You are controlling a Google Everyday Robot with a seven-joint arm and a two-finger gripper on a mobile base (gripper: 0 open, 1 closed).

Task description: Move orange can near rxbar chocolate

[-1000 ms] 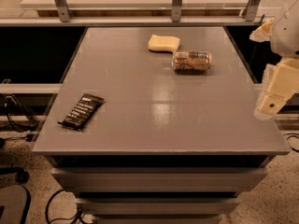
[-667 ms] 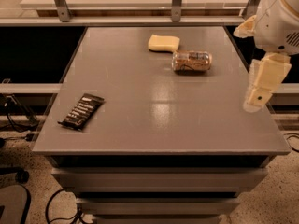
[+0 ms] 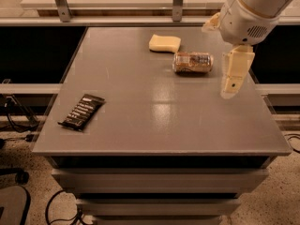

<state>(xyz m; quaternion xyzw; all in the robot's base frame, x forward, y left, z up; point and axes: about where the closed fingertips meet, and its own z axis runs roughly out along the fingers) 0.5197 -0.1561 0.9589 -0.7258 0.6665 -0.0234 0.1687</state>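
The orange can [image 3: 192, 62] lies on its side on the grey table [image 3: 154, 125], at the back right. The rxbar chocolate [image 3: 82, 111], a dark flat bar with white text, lies near the table's front left edge, far from the can. My gripper [image 3: 220, 60] hangs from the white arm at the upper right, just right of the can and above the table. It is open and empty; one pale finger [image 3: 234, 74] points down beside the can without touching it.
A pale yellow sponge [image 3: 164, 43] lies just behind and left of the can. A railing with metal posts [image 3: 60, 3] runs behind the table. Cables [image 3: 18, 118] and a chair base sit on the floor at the left.
My gripper has moved left and toward the back of the table, from beyond the right edge to beside the can. The can, sponge and bar have not moved.
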